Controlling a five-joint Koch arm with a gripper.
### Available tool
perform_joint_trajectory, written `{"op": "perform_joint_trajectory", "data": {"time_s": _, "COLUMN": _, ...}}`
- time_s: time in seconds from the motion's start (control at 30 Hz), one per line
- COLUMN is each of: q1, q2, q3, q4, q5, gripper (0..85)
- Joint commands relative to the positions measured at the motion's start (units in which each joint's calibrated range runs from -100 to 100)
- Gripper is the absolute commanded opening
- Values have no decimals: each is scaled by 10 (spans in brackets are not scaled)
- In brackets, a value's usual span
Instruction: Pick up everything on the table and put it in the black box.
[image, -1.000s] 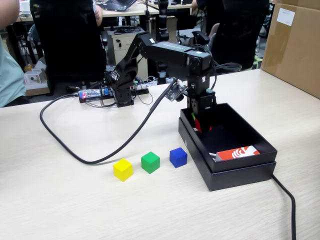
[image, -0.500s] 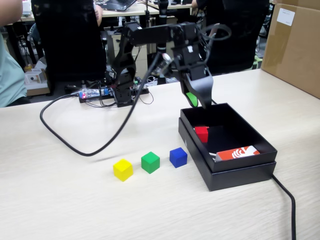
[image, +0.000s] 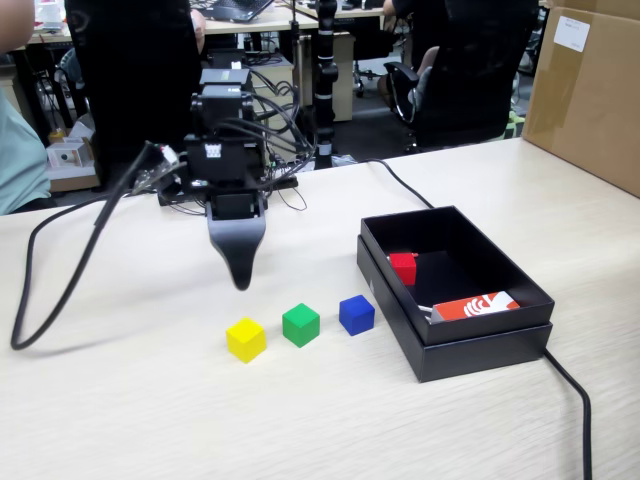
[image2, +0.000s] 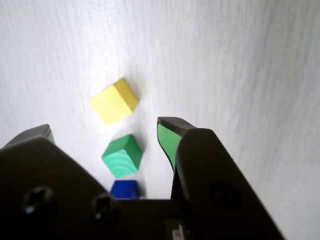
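Fixed view: yellow cube (image: 245, 338), green cube (image: 300, 324) and blue cube (image: 356, 314) are sitting in a row at frame centre on the tabletop (image: 150, 410). The red cube (image: 403, 267) is lying inside the black box (image: 480, 345) at right. The hand (image2: 102, 131) is hovering empty above them, jaws spread apart.

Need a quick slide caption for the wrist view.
Open gripper above the yellow cube, green cube and blue cube.

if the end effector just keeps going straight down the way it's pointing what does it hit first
Probably the yellow cube. The open end effector points down at the yellow cube; in the wrist view the yellow cube lies ahead of the fingertips, though depth is unclear.
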Motion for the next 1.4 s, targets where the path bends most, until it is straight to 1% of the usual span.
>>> {"op": "perform_joint_trajectory", "data": {"time_s": 0.0, "q1": -3, "q2": 53, "q3": 82, "q4": 3, "q5": -3, "gripper": 430}}
{"op": "perform_joint_trajectory", "data": {"time_s": 0.37, "q1": -2, "q2": 212, "q3": 157, "q4": 3, "q5": 0, "gripper": 420}}
{"op": "perform_joint_trajectory", "data": {"time_s": 0.4, "q1": -2, "q2": 221, "q3": 161, "q4": 3, "q5": 0, "gripper": 390}}
{"op": "perform_joint_trajectory", "data": {"time_s": 0.43, "q1": -3, "q2": 231, "q3": 171, "q4": 3, "q5": 4, "gripper": 230}}
{"op": "perform_joint_trajectory", "data": {"time_s": 0.47, "q1": -4, "q2": 231, "q3": 175, "q4": 3, "q5": 6, "gripper": 129}}
{"op": "perform_joint_trajectory", "data": {"time_s": 0.5, "q1": -5, "q2": 231, "q3": 180, "q4": 3, "q5": 7, "gripper": 55}}
{"op": "perform_joint_trajectory", "data": {"time_s": 0.53, "q1": -5, "q2": 224, "q3": 180, "q4": 3, "q5": 8, "gripper": 35}}
{"op": "perform_joint_trajectory", "data": {"time_s": 0.73, "q1": -5, "q2": 115, "q3": 145, "q4": 3, "q5": 9, "gripper": 35}}
{"op": "perform_joint_trajectory", "data": {"time_s": 0.77, "q1": 0, "q2": 49, "q3": 125, "q4": 3, "q5": 9, "gripper": 35}}
{"op": "perform_joint_trajectory", "data": {"time_s": 0.87, "q1": 15, "q2": -59, "q3": 92, "q4": 2, "q5": 12, "gripper": 35}}
{"op": "perform_joint_trajectory", "data": {"time_s": 0.93, "q1": 35, "q2": -128, "q3": 70, "q4": 2, "q5": 18, "gripper": 35}}
{"op": "perform_joint_trajectory", "data": {"time_s": 1.03, "q1": 77, "q2": -205, "q3": 51, "q4": 1, "q5": 38, "gripper": 35}}
{"op": "perform_joint_trajectory", "data": {"time_s": 1.17, "q1": 145, "q2": -230, "q3": 57, "q4": 0, "q5": 75, "gripper": 36}}
{"op": "perform_joint_trajectory", "data": {"time_s": 1.2, "q1": 162, "q2": -224, "q3": 66, "q4": 0, "q5": 85, "gripper": 36}}
{"op": "perform_joint_trajectory", "data": {"time_s": 1.23, "q1": 188, "q2": -196, "q3": 84, "q4": 0, "q5": 103, "gripper": 36}}
{"op": "perform_joint_trajectory", "data": {"time_s": 1.27, "q1": 201, "q2": -175, "q3": 90, "q4": 0, "q5": 113, "gripper": 36}}
{"op": "perform_joint_trajectory", "data": {"time_s": 1.33, "q1": 218, "q2": -122, "q3": 103, "q4": 0, "q5": 131, "gripper": 37}}
{"op": "perform_joint_trajectory", "data": {"time_s": 1.37, "q1": 220, "q2": -112, "q3": 105, "q4": 0, "q5": 134, "gripper": 37}}
